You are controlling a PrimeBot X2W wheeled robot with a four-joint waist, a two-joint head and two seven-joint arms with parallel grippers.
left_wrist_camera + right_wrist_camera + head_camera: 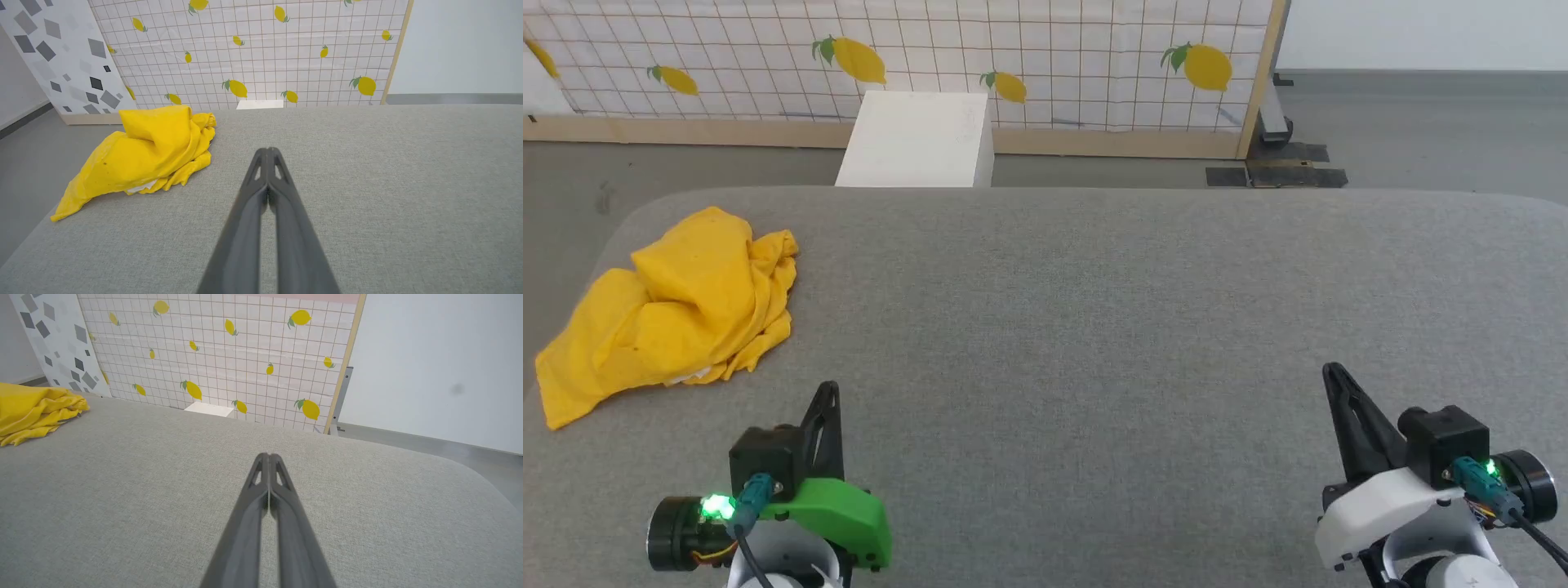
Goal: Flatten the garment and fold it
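Grey woven fabric covers the broad table (1094,310), and the garment (678,302) lies in a crumpled yellow heap at its far left corner. One flap trails toward the left edge, and a sliver of white shows under the near folds. Nothing touches it. Nearer the robot and apart from the heap, the left gripper (828,394) points up the table with its fingers pressed together on nothing. The right gripper (1331,372), well away at the near right, is likewise clenched and empty. Beyond the table's far edge stands a white box (919,139) on the grey floor (1421,131), backed by a lemon-print grid panel (1054,57).
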